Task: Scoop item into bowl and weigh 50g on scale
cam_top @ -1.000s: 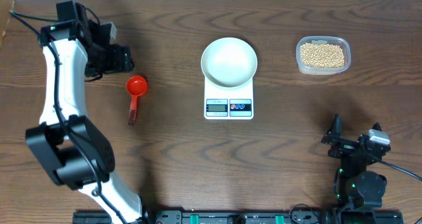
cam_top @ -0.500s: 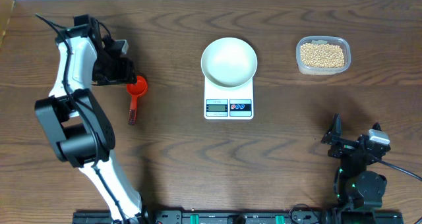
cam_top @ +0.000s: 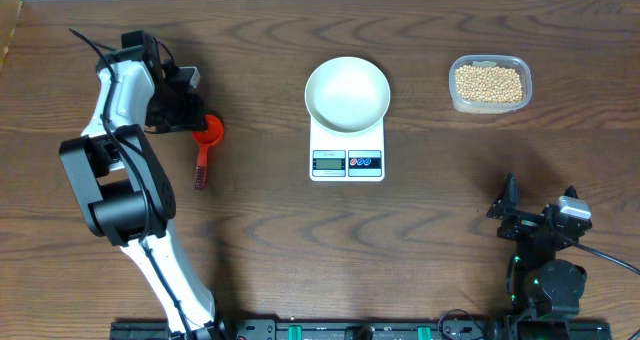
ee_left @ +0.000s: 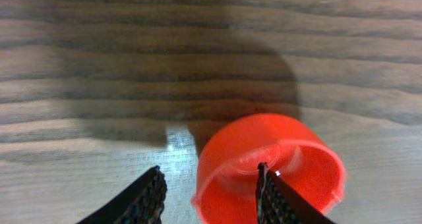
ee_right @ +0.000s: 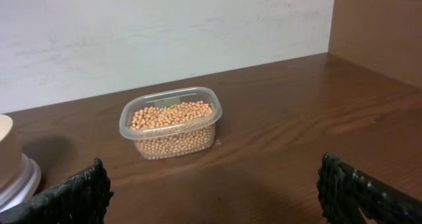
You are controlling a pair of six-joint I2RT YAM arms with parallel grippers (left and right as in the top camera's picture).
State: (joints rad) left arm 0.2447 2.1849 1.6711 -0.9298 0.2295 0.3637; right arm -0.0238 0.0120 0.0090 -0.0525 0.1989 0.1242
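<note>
Overall: dark wood-grain table [cam_top: 260, 230], white wall [ee_right: 165, 26]; left fingers [ee_left: 144, 201] spread, right fingers [ee_right: 79, 194] spread.

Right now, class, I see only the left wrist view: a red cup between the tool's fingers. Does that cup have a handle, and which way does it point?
Observer: Yes. Overhead, the red scoop has a handle that runs back toward the robot.
Operator: Where do we carry the scoop's load?
Observer: To the white bowl, which sits empty on the scale, to the scoop's right.
Operator: And what do we scoop?
Observer: Tan beans in a clear tub, farther right beyond the scale. The right tool faces it, open.
</note>
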